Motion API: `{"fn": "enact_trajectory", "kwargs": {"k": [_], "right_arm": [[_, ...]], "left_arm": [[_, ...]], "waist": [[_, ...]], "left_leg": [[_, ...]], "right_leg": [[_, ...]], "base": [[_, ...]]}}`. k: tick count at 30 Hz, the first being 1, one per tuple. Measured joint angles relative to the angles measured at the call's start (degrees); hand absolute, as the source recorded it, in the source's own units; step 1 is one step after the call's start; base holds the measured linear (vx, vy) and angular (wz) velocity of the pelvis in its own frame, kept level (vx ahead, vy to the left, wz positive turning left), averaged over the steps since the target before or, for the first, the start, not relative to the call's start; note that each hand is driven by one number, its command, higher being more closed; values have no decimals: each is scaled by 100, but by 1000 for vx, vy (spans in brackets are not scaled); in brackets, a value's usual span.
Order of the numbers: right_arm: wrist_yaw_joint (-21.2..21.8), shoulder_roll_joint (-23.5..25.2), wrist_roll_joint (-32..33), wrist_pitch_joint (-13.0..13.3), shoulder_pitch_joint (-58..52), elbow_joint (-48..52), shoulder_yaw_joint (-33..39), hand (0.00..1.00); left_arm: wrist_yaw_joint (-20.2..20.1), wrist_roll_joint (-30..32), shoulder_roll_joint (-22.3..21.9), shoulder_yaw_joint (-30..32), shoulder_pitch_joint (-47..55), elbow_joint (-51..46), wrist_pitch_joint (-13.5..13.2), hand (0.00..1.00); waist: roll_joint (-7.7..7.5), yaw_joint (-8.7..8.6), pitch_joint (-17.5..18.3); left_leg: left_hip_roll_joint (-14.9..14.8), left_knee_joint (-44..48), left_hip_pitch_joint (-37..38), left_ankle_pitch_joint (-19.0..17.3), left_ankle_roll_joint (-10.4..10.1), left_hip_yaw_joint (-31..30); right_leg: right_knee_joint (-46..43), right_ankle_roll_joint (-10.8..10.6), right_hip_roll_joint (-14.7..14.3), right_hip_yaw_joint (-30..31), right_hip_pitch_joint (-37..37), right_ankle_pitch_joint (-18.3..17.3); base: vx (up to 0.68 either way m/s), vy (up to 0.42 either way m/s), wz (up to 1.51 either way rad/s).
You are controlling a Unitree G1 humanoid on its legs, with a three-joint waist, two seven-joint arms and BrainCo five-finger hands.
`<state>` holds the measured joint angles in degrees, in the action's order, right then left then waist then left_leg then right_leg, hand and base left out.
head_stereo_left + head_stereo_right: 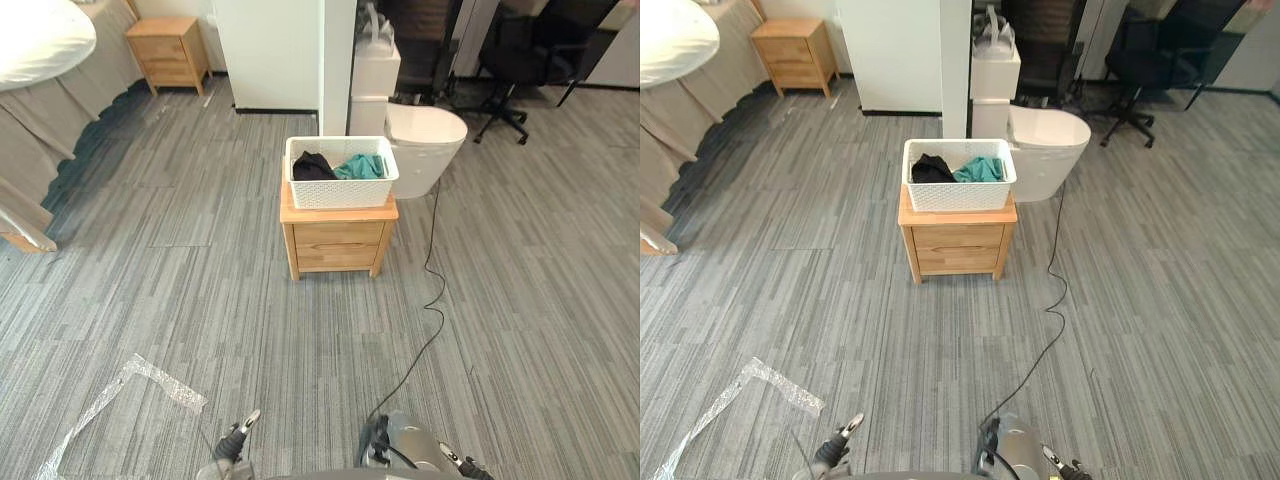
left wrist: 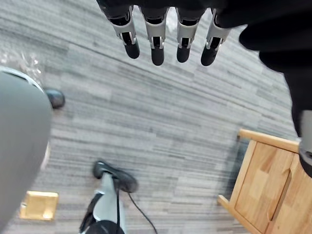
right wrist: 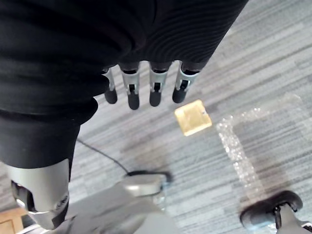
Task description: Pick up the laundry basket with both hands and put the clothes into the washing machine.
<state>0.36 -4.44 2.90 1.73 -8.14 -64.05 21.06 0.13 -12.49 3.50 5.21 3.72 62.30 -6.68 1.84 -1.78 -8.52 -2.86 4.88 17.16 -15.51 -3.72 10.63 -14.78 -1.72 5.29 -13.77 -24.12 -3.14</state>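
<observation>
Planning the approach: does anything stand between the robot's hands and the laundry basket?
Nothing visible does. Carpet runs from the left hand and right hand to the laundry basket, which sits atop a wooden nightstand ahead.

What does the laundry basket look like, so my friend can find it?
In the middle of the grey floor stands a wooden cabinet. The laundry basket sits on top of it. It is white mesh, with a black garment and a teal garment inside, unlike the smooth white toilet behind.
</observation>
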Motion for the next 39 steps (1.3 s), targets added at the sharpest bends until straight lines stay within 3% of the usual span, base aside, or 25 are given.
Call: {"fn": "enact_trajectory", "kwargs": {"k": [1, 2, 3, 4, 5, 6, 7, 9, 10, 11, 13, 16, 18, 19, 22, 24, 25, 26, 27, 28, 31, 34, 36, 37, 39], "right_arm": [[-1, 98, 9, -31, -89, -7, 110, 0], [-2, 148, 66, -38, -140, -6, 180, 0], [-2, 186, 185, -31, -150, 23, 300, 0], [6, 117, 216, -10, -135, 45, 414, 0], [5, 120, 224, -7, -133, 84, 503, 0], [-6, 150, 229, -7, -146, 197, 612, 0], [-13, 148, 270, -4, -114, 261, 597, 0], [-20, 170, 365, 19, -35, 245, 600, 0], [-24, 175, 379, 21, 10, 246, 598, 0], [-33, 170, 402, 26, 120, 255, 596, 0], [-65, 154, 511, 31, 285, 356, 580, 0], [-143, 173, 691, 28, 292, 1058, 236, 0], [-166, 116, 811, 57, 335, 1507, 36, 0], [-174, 100, 831, 69, 365, 1559, 15, 0], [-292, 101, 895, 159, 371, 1622, -77, 0], [-307, 144, 945, 176, 291, 1672, -60, 0], [-313, 209, 1016, 179, 183, 1893, -19, 0], [-320, 242, 1035, 178, 126, 2026, -20, 0], [-344, 299, 1083, 180, 40, 2186, -21, 0], [-381, 348, 1113, 174, -55, 2371, -24, 0], [-401, 427, 1112, 178, -195, 2948, -31, 0], [-485, 485, 1157, 190, -199, 3643, 44, 0], [-663, 642, 1320, 256, -240, 4306, 203, 0], [-688, 624, 1342, 288, -237, 4424, 264, 0], [-908, 612, 1344, 294, -309, 5099, 448, 0]], "left_arm": [[-8, 87, -53, 155, 11, -4, -2, 0], [-6, 96, -73, 321, 35, -1, -1, 0], [9, 97, -251, 691, 67, -12, 0, 0], [14, 88, -413, 883, 112, -205, -14, 0], [13, 82, -463, 951, 113, -287, -20, 0], [2, 62, -544, 1163, 101, -394, -19, 0], [-1, 12, -529, 1247, 118, -457, -14, 0], [-5, -38, -414, 1220, 136, -487, -6, 0], [-5, -39, -370, 1152, 146, -516, -13, 0], [4, -37, -314, 990, 167, -572, -27, 0], [-5, -38, -276, 803, 166, -605, -40, 0], [6, -42, -274, 605, 156, -622, -75, 0], [30, -101, -320, 564, 224, -693, -77, 0], [37, -138, -326, 564, 262, -731, -78, 0], [132, -312, -263, 565, 378, -770, -75, 0], [141, -385, -204, 571, 384, -774, -94, 0], [141, -391, -172, 563, 387, -777, -98, 0], [138, -394, -160, 560, 389, -778, -98, 0], [137, -394, -135, 559, 416, -776, -89, 0], [138, -379, -107, 559, 443, -777, -55, 0], [154, -374, -61, 595, 495, -996, -19, 0], [320, -571, -58, 906, 569, -1785, -28, 0], [559, -816, -90, 1286, 760, -2574, -76, 0], [626, -841, -164, 1409, 749, -2654, -72, 0], [973, -924, -506, 1748, 944, -3506, -72, 0]], "waist": [[-106, -41, -4], [-143, -46, -20], [-93, -60, -29], [80, -48, -27], [128, -60, -54], [203, -30, -87], [218, 45, -108], [133, 140, -180], [79, 145, -204], [-43, 163, -243], [-7, 182, -241], [33, 235, -237], [132, 279, -179], [152, 300, -166], [-10, 427, 94], [-197, 414, 196], [-254, 390, 190], [-280, 384, 184], [-308, 293, 163], [-293, 238, 155], [-208, 246, 169], [-283, 240, 201], [-557, 249, 320], [-525, 249, 350], [-230, 283, 411]], "left_leg": [[-6, 24, 273, -108, -181, -104], [-44, 108, 408, -141, -232, -178], [-292, 631, 407, -131, -254, -287], [-640, 1760, -48, 50, -239, -302], [-782, 2511, -374, 286, -35, -312], [-1169, 4013, -1131, 1174, 243, -379], [-1610, 5173, -1663, 1278, 237, -305], [-1979, 6016, -2144, 1138, 402, -37], [-2000, 6035, -2254, 1088, 454, 91], [-1955, 5834, -2495, 943, 414, 301], [-1734, 4941, -2749, 744, 176, 575], [-1082, 2644, -2965, 750, 118, 628], [-540, 446, -2955, 1107, -336, 33], [-466, 139, -2966, 1169, -413, -122], [-107, 442, -2992, 1872, 63, -439], [131, 805, -2868, 1537, 410, -219], [273, 767, -2584, 1363, 508, -122], [346, 704, -2407, 1290, 553, -88], [449, 575, -2007, 1167, 645, -94], [473, 455, -1591, 1103, 716, -89], [406, 118, -1027, 1096, 726, -80], [235, -90, -823, 1003, 576, -109], [238, -21, -842, 777, 313, -123], [135, 24, -842, 682, 245, -118], [-180, 159, -843, 494, 126, -50]], "right_leg": [[368, 0, -29, 540, 7, 367], [145, 175, -72, 692, 2, 860], [-455, 331, -162, 697, -16, 986], [-705, 386, -327, 491, 90, 625], [-745, 435, -380, 384, 194, 472], [-709, 605, -548, 234, 465, 192], [-603, 683, -740, 204, 808, 47], [-189, 805, -908, 231, 1603, -38], [-20, 806, -908, 269, 1862, -54], [289, 783, -869, 317, 2259, -91], [545, 697, -795, 415, 2619, -167], [572, 517, -692, 516, 2892, -529], [585, 394, -737, 688, 3015, -763], [580, 375, -756, 759, 3045, -826], [358, 100, -494, 1189, 3201, -1286], [-360, -136, -191, 1522, 3039, -1484], [-1431, -242, -83, 1683, 2732, -1469], [-2100, -430, -42, 1711, 2510, -1356], [-3298, -724, 74, 1727, 2138, -822], [-4013, -617, 202, 1592, 1919, -810], [-4038, -292, 513, 965, 1672, -1005], [-2361, -318, 623, 422, 1469, -1107], [-586, -372, 559, 496, 1532, -231], [-500, -361, 473, 518, 1654, -257], [-19, -298, 141, 447, 1908, -212]], "base": [[665, -212, 46], [722, -287, 44], [736, -365, 35], [717, -390, 36], [659, -411, 35], [645, -391, 18], [643, -368, 2], [615, -317, -15], [560, -285, -5], [565, -259, -4], [406, -155, -13], [290, -25, -10], [322, 79, -24], [308, 112, -45], [491, 229, -65], [550, 247, -33], [537, 259, -19], [471, 229, -2], [425, 169, 9], [426, 152, 7], [332, 86, -1], [258, -45, 17], [209, -172, -6], [165, -193, -17], [139, -170, -19]]}}
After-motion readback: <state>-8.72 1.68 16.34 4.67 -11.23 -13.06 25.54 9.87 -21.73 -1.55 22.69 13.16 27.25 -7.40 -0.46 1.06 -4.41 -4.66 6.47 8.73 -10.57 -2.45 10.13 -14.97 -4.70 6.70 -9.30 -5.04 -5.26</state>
